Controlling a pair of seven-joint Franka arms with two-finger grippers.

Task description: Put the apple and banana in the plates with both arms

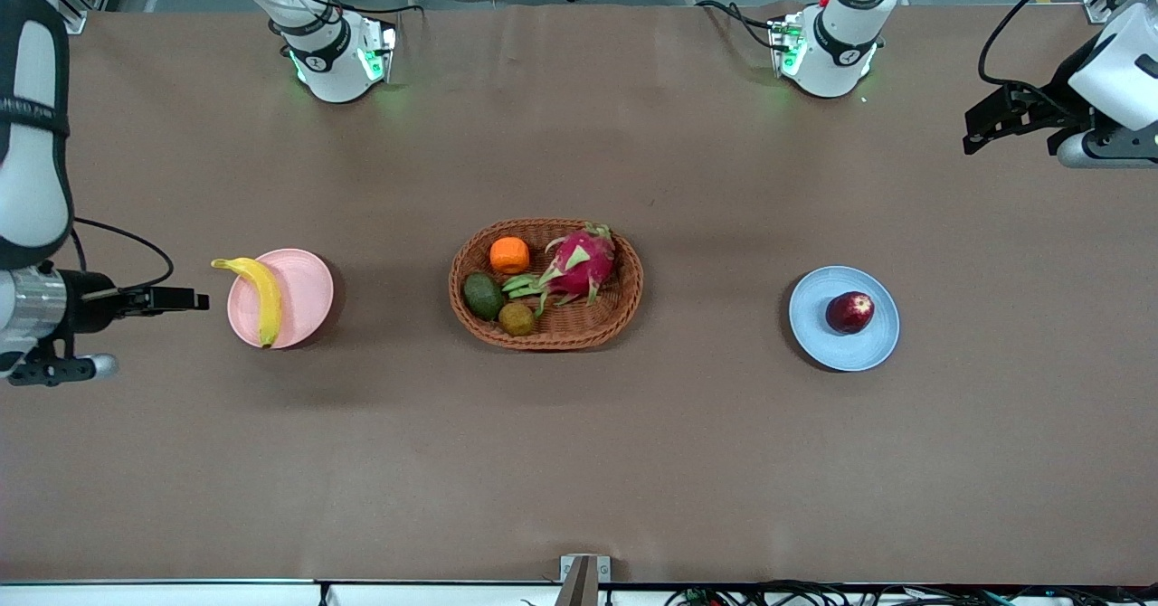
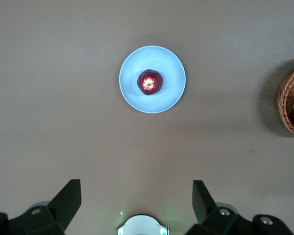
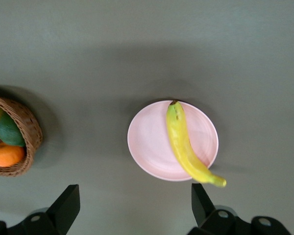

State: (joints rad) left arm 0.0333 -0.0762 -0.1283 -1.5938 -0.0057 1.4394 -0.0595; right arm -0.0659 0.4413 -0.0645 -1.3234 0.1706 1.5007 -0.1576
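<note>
The banana lies on the pink plate toward the right arm's end, one tip overhanging the rim. It also shows in the right wrist view on the pink plate. The apple sits on the blue plate toward the left arm's end, and shows in the left wrist view on the blue plate. My right gripper is open and empty, over the table beside the pink plate. My left gripper is open and empty, high over the table's left arm end.
An oval wicker basket stands mid-table between the plates, holding a pink dragon fruit, an orange fruit, and two green and brownish fruits. Its rim shows in both wrist views. Both arm bases stand along the table's edge farthest from the front camera.
</note>
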